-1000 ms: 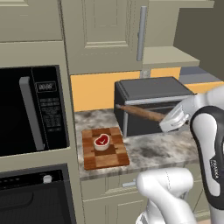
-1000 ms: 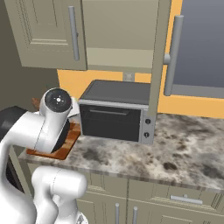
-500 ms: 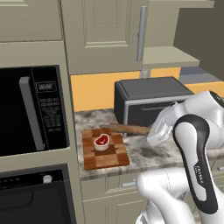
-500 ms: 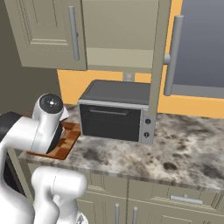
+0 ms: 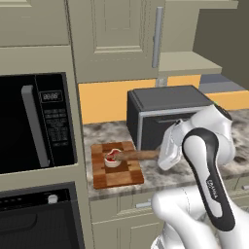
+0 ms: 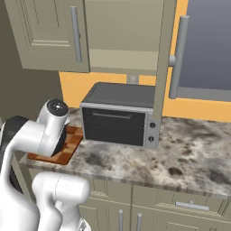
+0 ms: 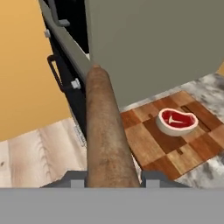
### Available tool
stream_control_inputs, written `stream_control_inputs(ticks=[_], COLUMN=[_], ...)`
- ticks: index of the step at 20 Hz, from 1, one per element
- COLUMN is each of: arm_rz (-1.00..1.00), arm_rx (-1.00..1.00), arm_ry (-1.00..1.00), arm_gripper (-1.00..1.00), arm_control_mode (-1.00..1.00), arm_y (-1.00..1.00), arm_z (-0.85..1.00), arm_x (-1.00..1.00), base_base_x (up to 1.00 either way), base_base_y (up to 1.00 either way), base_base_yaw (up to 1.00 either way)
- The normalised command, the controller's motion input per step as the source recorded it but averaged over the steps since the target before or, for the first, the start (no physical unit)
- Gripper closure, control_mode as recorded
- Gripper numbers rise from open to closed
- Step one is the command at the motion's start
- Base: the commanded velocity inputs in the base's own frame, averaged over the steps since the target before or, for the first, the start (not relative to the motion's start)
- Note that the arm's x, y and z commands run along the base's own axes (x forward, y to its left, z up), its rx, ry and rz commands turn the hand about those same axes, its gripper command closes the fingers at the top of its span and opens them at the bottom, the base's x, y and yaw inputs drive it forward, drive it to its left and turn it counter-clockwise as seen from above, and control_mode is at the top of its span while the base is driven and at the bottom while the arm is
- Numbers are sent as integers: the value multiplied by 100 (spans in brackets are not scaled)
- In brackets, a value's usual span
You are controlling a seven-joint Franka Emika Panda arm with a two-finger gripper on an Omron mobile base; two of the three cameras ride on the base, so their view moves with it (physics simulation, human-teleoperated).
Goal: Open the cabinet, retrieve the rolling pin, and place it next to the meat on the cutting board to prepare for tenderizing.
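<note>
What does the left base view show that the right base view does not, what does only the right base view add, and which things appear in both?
Left base view alone: the meat on the cutting board, the rolling pin reaching over the board beside the meat, and the microwave. Right base view alone: a fuller view of the open cabinet interior and of the counter stretching away on the toaster oven's far side. Shared: the toaster oven, the cutting board, the cabinet's bar handles and the white arm.
</note>
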Motion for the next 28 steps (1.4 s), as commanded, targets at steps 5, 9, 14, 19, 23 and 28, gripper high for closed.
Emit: stream_control_inputs(ticks=[5,9,14,19,23,28], arm_rz=[11,8,4,0,0,0], arm_rx=[-7,-8,-7,-5,-5,-5], arm_ry=[0,0,0,-3,-6,-5], arm_gripper=[100,100,100,100,100,100], arm_control_mode=[-100,-100,-100,-100,-100,-100], arm_y=[12,5,1,0,0,0], arm_z=[-47,-43,-37,-27,-23,-25], arm_x=[14,16,19,27,33,32], base_base_x=[0,0,0,0,0,0], base_base_y=[0,0,0,0,0,0], base_base_yaw=[0,0,0,0,0,0])
